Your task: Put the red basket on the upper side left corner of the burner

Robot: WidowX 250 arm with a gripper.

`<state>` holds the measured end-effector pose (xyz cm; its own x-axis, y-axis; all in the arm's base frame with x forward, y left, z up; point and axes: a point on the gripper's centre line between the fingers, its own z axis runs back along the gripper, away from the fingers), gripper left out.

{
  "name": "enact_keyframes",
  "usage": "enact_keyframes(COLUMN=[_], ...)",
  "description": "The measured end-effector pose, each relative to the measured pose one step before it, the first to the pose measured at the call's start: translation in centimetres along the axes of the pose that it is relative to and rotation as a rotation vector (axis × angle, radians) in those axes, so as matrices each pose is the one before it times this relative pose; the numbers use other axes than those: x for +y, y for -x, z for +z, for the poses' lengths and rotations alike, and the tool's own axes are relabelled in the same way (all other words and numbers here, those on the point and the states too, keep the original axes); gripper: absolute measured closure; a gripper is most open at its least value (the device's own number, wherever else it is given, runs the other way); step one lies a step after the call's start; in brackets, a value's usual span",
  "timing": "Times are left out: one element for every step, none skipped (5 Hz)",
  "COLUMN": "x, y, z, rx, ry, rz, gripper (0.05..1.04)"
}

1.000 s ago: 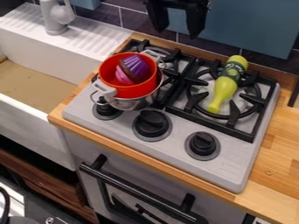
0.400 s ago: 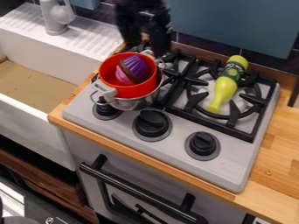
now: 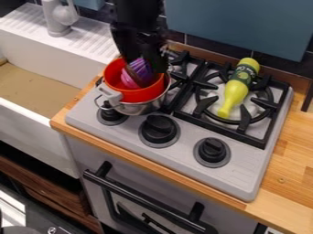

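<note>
The gripper (image 3: pixel 144 63) hangs from the top edge over the back of the red basket (image 3: pixel 142 95), its two fingers apart: one over the basket's back left rim, the other by its back right side. The basket is a round red pot with grey handles, nested in a silver metal pot (image 3: pixel 139 109) on the left burner. Inside it lie a purple ridged cup (image 3: pixel 141 68) and a pink and brown piece (image 3: pixel 129 80). The gripper covers the far handle and part of the back rim. Whether the fingertips touch the rim, I cannot tell.
A yellow-green bottle (image 3: pixel 236 93) lies across the right burner (image 3: pixel 206 100). Three black knobs line the stove's front, the middle one (image 3: pixel 159 130) near the pots. A white sink (image 3: pixel 36 109) with a grey faucet (image 3: pixel 59 19) is at the left, and a tiled wall runs behind the stove.
The gripper has moved left from the top middle, then down and nearer to the basket, now overlapping its back rim. The basket, metal pot and bottle have not moved.
</note>
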<state>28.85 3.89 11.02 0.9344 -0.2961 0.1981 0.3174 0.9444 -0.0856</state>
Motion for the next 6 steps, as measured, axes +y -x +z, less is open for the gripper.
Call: enact_keyframes(x=[0.345,-0.265,-0.052,-0.371,-0.342,-0.048], y=[-0.137,0.640,0.439,0.233,0.130,-0.014], z=[-0.035,-1.137,-0.620,-0.997,-0.962,-0.038], rx=[-0.0086,0.0497,0.0059,0.0003,-0.0074,0.0013], ry=[-0.0242,0.0025,-0.0035,-0.0300,-0.0241,-0.0041], rz=[0.0056,-0.0238,-0.0093,-0.0065,-0.0112,0.0192], gripper=[0.085,0.085,0.085,0.085,0.133,0.407])
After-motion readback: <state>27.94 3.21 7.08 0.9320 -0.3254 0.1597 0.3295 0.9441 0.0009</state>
